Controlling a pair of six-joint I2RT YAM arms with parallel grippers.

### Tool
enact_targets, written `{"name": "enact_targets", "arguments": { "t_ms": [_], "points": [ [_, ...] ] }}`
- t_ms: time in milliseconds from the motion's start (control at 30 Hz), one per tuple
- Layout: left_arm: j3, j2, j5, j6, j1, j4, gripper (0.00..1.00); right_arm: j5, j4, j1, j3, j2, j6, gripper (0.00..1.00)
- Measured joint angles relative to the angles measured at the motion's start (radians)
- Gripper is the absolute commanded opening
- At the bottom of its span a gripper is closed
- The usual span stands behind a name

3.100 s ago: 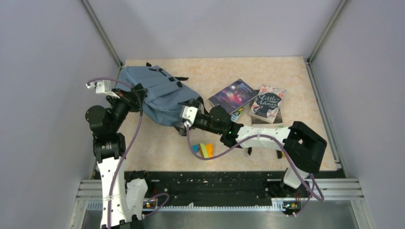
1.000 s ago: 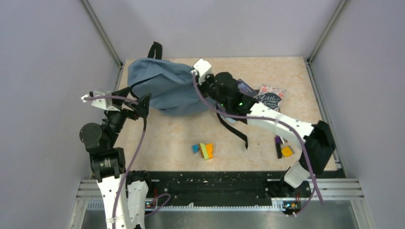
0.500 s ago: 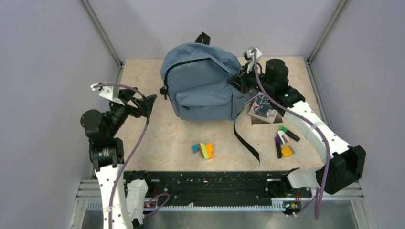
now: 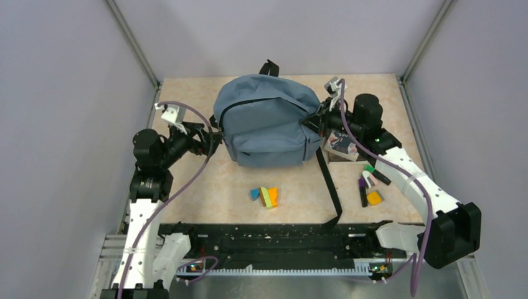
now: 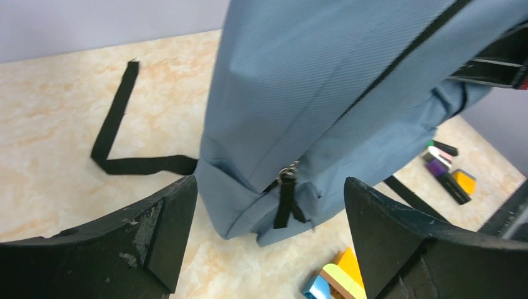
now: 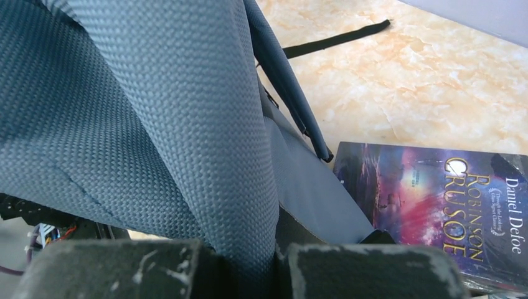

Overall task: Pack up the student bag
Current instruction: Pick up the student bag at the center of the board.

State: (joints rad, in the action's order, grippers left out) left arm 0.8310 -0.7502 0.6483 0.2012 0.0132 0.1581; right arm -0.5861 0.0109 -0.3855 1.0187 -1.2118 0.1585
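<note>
At the near edge of the table (image 4: 212, 199), a cluster of coloured blocks (image 4: 264, 196) is lying flat, and its pieces are too small to count from above. To the right, a few small stationery items (image 4: 368, 187) are lying beside the right forearm; their types are not resolving. A long black strap (image 4: 329, 187) is trailing from the bag toward the near edge, with its upper end disappearing behind the bag's lower right corner. The student bag (image 4: 268, 121) is standing roughly upright past the middle of the table, with its front pocket facing the arm bases and its top slumping. The left gripper (image 4: 212, 142) is sitting just beside the middle of the bag's left side with its jaws spread wide, holding nothing. In the left wrist view its fingers (image 5: 143, 243) are framing a black zipper pull (image 5: 286, 196) that is hanging at the bag's side, apart from both. The right gripper (image 4: 317, 118) is clamping a fold of fabric on the bag's right side. In the right wrist view the cloth is filling the gap between the closed fingers (image 6: 124, 268) and blocking most of the frame. Beyond it, a paperback (image 6: 429, 205) titled Robinson Crusoe is lying flat, with one corner under the bag and its right side cut off. From above, the book stack (image 4: 341, 144) is partly covered by arm and bag, and it probably includes that paperback. At the far side, a black carry handle (image 4: 269, 66) is projecting above the bag's top.
</note>
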Motion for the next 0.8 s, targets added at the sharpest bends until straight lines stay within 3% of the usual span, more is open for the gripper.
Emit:
{"name": "enact_targets", "arguments": {
  "t_ms": [67,133,200,667,800],
  "points": [
    [0.0,-0.006,-0.037,-0.014,-0.004,0.018,0.87,0.0,-0.012,0.0,-0.011,0.007,0.006,0.0],
    [0.0,-0.017,-0.064,-0.02,-0.004,0.032,0.75,0.001,-0.018,0.0,-0.019,0.015,0.011,0.0],
    [0.008,-0.042,-0.087,-0.026,-0.004,0.058,0.71,0.001,-0.021,0.0,-0.024,0.024,0.016,0.0],
    [0.071,-0.129,-0.003,-0.074,-0.006,0.22,0.71,0.017,-0.018,0.001,-0.024,0.027,0.018,0.0],
    [0.071,-0.123,0.031,-0.072,-0.006,0.217,0.65,0.017,-0.016,0.001,-0.024,0.031,0.018,0.0]
  ]
}}
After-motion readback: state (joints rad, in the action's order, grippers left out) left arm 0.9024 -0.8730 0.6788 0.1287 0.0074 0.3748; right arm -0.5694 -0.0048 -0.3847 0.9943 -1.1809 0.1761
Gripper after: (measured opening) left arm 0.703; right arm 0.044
